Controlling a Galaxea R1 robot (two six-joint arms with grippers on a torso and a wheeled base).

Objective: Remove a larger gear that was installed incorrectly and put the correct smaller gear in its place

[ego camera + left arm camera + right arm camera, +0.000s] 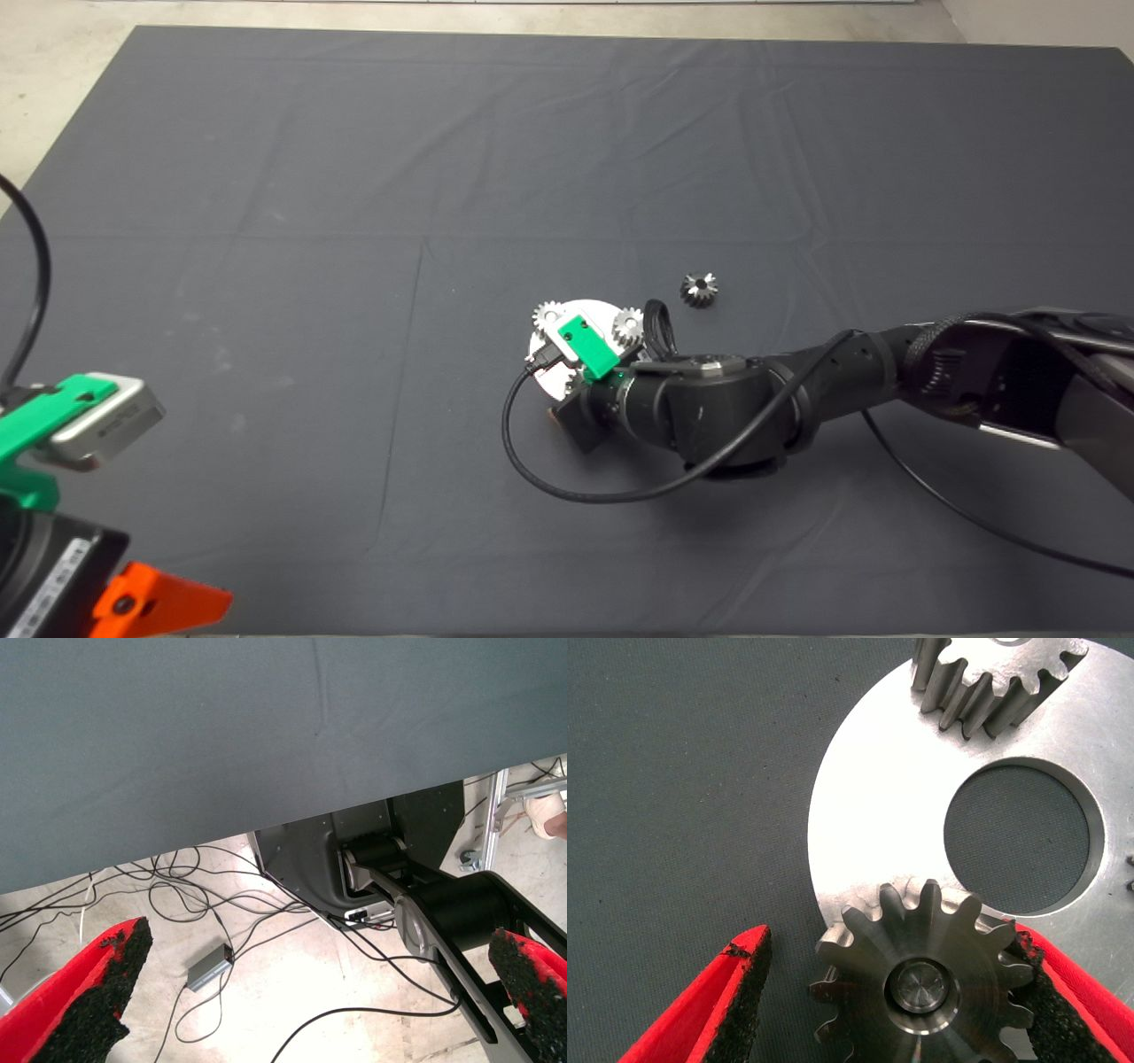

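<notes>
A round steel plate (595,309) (877,815) lies mid-mat with two small gears (549,315) (627,327) showing on it. My right arm (709,399) reaches over the plate's near side. My right gripper (890,943) is open around the larger gear (921,983), which sits on a pin at the plate's rim. One pad (1032,979) is at the gear's teeth and the other pad (740,1001) stands off it. The smaller gear (698,289) lies loose on the mat beyond the arm. My left gripper (310,1010) is parked open at the lower left.
The plate has a large round hole (1017,837), and another mounted gear (992,678) sits past it. A black cable (567,483) loops over the mat near the plate. Under the table edge the left wrist view shows cables and the robot's base (372,859).
</notes>
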